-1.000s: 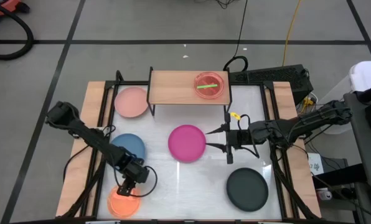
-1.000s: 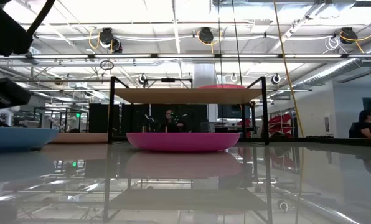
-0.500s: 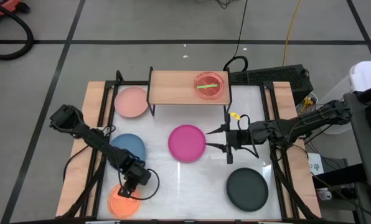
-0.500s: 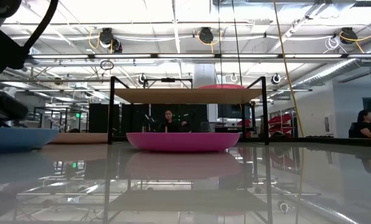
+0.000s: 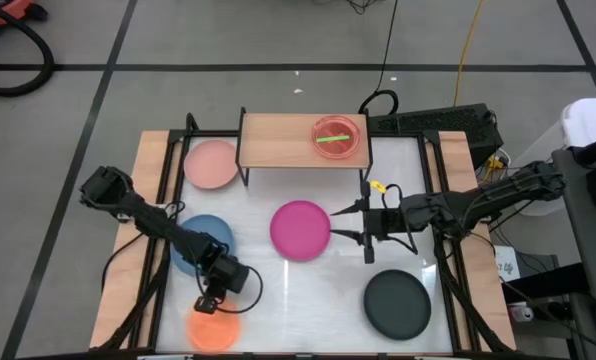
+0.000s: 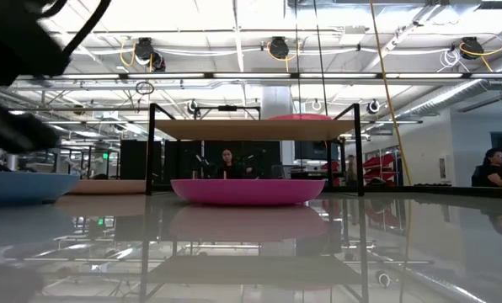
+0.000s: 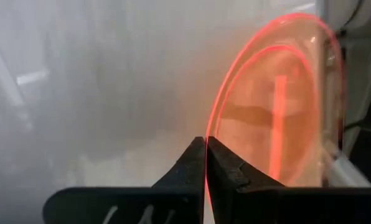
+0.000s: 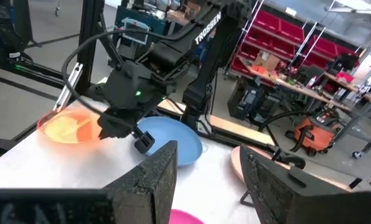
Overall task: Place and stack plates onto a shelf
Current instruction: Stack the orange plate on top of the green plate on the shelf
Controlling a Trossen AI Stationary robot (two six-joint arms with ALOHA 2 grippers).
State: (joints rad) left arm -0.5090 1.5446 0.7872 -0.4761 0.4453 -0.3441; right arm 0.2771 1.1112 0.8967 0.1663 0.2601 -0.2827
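Left pincer [image 5: 210, 303] pinches the orange plate's [image 5: 214, 326] rim edge-on at the counter's [image 5: 278, 290] front-left corner, probably to lift it toward the shelf [image 5: 278, 140] at the back edge, where a red dish [image 5: 337, 137] sits. Right pincer [image 5: 340, 223] spread, waiting beside the magenta plate [image 5: 299, 229] mid-counter.

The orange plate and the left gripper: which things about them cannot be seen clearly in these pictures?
- Whether the orange plate is lifted off the table: the high view looks straight down, and the low view does not show it.
- The plate's edge nearest the left gripper: in the high view the gripper covers it.
- The left arm in the low view: only a dark blur at the upper left.
- The plate's lower part in the left wrist view: hidden behind the gripper.
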